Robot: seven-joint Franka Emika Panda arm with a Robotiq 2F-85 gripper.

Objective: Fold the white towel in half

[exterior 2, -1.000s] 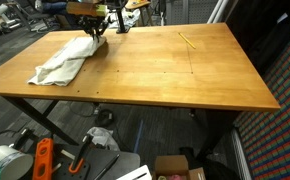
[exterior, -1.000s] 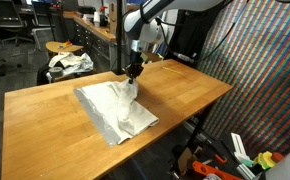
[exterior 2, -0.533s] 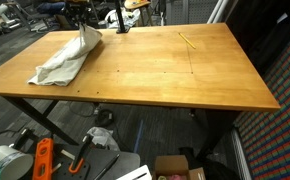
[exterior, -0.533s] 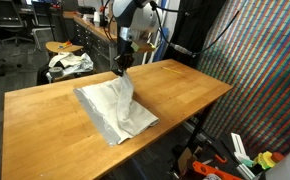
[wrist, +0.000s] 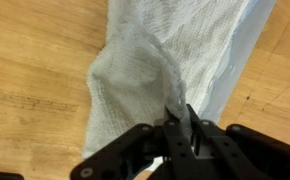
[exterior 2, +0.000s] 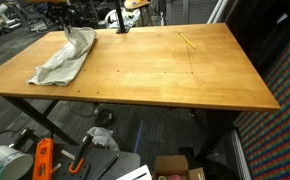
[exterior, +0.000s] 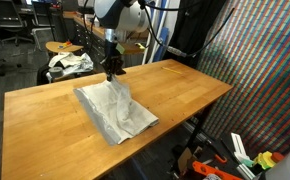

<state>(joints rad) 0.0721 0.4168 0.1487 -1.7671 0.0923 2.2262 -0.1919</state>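
The white towel [exterior: 120, 115] lies spread across the middle of the wooden table [exterior: 40, 105]. One part of it rises into a peak, and there your gripper [exterior: 113, 73] holds it pinched. In the wrist view, the black fingers [wrist: 192, 125] press together on a fold of the cloth [wrist: 150, 65], and the creased fabric hangs away from them over bare wood. In an exterior view, the towel [exterior 2: 60, 60] sits rumpled near a far corner of the table [exterior 2: 175, 75], its raised end meeting the arm above. A thin yellow stick [exterior 2: 188, 40] lies on the tabletop, well apart from the cloth. A smaller white cloth heap [exterior: 69, 63] sits beyond the table's far edge.
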